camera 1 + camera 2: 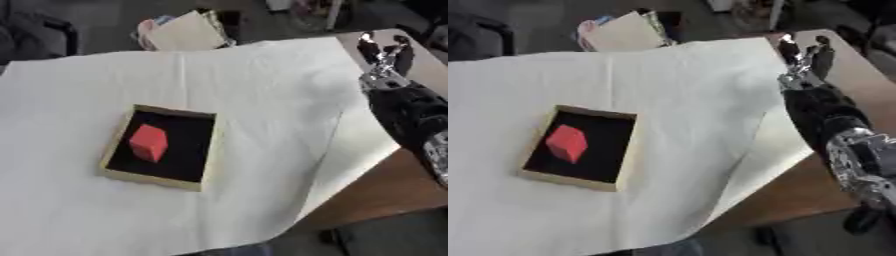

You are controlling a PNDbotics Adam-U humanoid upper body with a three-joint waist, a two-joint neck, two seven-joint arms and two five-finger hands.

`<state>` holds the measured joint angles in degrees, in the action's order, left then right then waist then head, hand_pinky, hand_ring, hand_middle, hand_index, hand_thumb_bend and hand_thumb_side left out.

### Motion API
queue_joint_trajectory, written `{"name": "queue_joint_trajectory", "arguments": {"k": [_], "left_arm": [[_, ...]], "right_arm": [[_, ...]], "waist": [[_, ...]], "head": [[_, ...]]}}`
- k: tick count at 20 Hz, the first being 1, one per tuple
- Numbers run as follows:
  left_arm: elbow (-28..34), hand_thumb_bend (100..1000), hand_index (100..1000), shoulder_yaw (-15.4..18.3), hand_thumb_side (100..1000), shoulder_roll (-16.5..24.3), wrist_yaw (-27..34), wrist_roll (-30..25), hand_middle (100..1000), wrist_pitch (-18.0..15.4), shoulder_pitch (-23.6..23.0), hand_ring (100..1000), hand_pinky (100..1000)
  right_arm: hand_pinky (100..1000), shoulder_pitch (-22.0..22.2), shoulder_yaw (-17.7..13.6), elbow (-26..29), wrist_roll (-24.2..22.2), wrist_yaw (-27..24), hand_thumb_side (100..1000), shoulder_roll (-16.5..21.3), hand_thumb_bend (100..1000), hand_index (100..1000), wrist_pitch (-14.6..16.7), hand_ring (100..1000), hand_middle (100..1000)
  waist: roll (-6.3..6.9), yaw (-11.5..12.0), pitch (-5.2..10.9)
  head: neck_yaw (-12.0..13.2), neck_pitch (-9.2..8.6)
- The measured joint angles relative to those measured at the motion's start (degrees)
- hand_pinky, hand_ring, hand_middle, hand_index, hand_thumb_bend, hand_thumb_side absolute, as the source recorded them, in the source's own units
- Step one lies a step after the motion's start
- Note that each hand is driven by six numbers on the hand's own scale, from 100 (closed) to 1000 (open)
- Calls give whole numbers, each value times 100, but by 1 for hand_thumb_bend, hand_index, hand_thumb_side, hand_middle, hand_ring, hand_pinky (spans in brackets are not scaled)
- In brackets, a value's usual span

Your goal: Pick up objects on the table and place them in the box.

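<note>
Your right robot hand (802, 55) hangs over the tabletop's (850, 95) far right edge, fingers relaxed, holding nothing. The red block (148, 142) already sits inside the box (118, 150), w/ no other objects visible on the white cloth (262, 85), so the job looks done.

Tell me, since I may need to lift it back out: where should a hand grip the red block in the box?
Likely from above, pinching two opposite side faces of the red block. It sits inside the shallow box, whose walls hinder a sideways approach; its top stands exposed. The right hand is nearest.
</note>
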<state>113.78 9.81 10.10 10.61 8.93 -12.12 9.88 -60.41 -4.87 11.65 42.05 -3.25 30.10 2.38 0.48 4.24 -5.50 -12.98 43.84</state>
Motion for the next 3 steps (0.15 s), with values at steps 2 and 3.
{"name": "queue_joint_trajectory", "arguments": {"k": [2, 3], "left_arm": [[0, 210, 814, 0, 459, 0, 0, 0, 627, 0, -4, 603, 820], [0, 210, 815, 0, 460, 1, 0, 0, 627, 0, -4, 603, 820]], "right_arm": [[439, 1, 4, -11, -16, -23, 385, 0, 248, 863, 16, 643, 638], [439, 3, 11, -19, -21, -36, 386, 0, 249, 861, 21, 643, 638]], "waist": [[-1, 1, 16], [-4, 1, 21]], "head": [[0, 0], [-1, 0]]}}
